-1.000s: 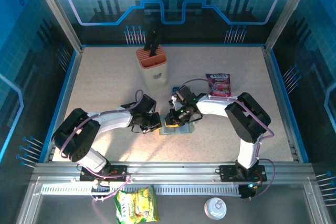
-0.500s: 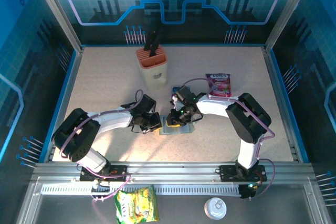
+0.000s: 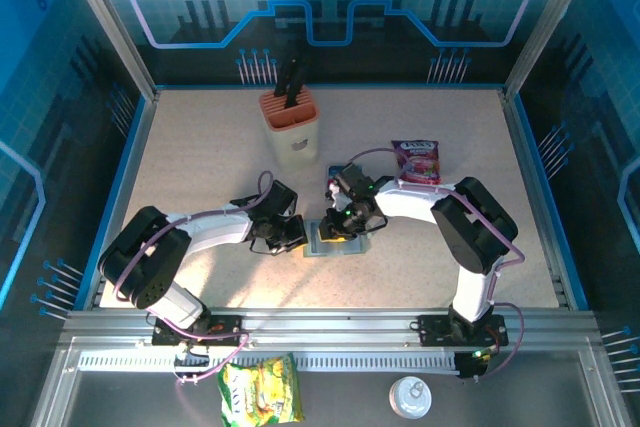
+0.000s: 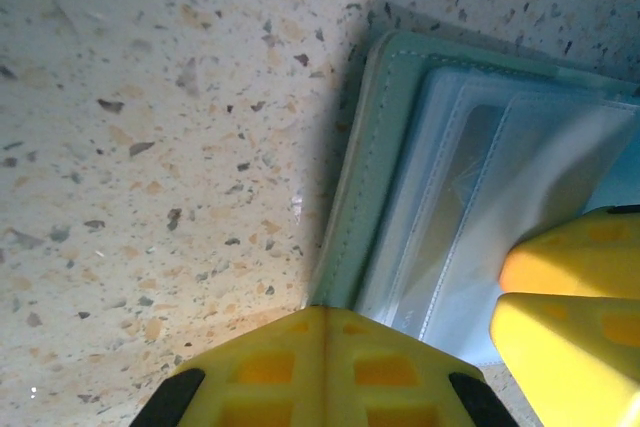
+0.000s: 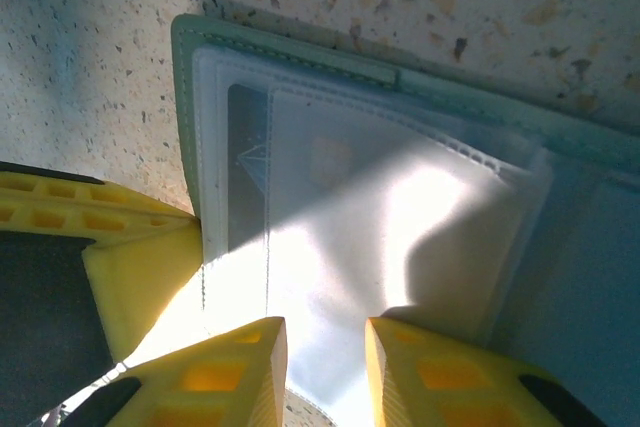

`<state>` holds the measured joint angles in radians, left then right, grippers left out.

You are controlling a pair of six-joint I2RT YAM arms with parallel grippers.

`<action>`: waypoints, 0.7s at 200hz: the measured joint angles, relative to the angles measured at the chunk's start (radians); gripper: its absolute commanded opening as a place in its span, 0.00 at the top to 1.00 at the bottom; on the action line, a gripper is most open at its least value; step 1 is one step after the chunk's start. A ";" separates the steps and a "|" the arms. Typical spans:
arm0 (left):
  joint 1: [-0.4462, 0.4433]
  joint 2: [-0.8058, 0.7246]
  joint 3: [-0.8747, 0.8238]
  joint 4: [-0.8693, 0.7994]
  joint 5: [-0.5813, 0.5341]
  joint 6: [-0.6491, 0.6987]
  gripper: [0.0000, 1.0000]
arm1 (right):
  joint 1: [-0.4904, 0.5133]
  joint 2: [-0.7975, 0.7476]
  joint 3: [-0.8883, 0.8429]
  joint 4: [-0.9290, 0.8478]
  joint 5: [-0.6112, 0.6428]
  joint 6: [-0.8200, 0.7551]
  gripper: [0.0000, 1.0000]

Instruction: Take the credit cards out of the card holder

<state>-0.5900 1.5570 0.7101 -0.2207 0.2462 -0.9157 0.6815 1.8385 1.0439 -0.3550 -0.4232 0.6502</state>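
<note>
Card holder [image 3: 337, 246] lies open, pale panels up, on the table [image 4: 150, 147] at mid-front between both arms. Left pincer [image 4: 322, 332] is pressed together, tip down on the holder's green-grey edge near a corner, gripping nothing. Right pincer [image 5: 325, 357] is narrowly spread, and its fingers [image 5: 240, 372] sit on the clear inner pocket [image 5: 340, 207] with the panel showing through the gap. Glare washes out the pocket; the faint shape inside is possibly a card. Knife block [image 3: 291, 125] and purple snack packet [image 3: 415, 161] sit farther back, well apart from the holder.
</note>
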 measured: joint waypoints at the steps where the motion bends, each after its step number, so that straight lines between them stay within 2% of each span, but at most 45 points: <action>1: 0.000 0.000 0.000 0.000 0.000 0.000 1.00 | -0.001 0.000 -0.001 0.000 -0.002 0.000 0.73; 57: 0.000 -0.014 0.035 -0.013 0.004 -0.002 0.98 | -0.039 -0.024 -0.080 0.099 -0.077 0.008 0.74; 140: 0.000 -0.016 0.028 0.130 0.085 -0.091 0.76 | -0.078 -0.032 -0.173 0.262 -0.185 0.035 0.76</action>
<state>-0.5900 1.5410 0.7380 -0.0906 0.3317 -1.0069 0.6033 1.8065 0.8711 -0.0929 -0.6086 0.6857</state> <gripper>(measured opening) 0.210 0.247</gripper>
